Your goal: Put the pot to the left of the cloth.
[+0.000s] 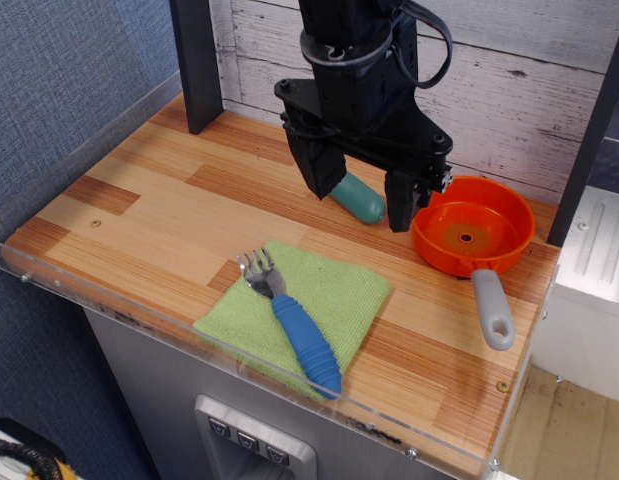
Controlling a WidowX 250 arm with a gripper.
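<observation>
The pot (474, 238) is a shallow bright-orange toy pan with a grey handle (492, 307) pointing toward the front; it sits at the right of the wooden table, to the right of the cloth. The cloth (334, 290) is a light-green square lying flat near the front edge. My gripper (361, 205) hangs open above the table just left of the pot's rim, behind the cloth, holding nothing.
A blue-handled fork (294, 325) lies on the cloth. A teal capsule-shaped object (361, 200) lies between my fingers' line and the back wall. A clear acrylic rim (79, 290) edges the table. A dark post (197, 60) stands at the back left.
</observation>
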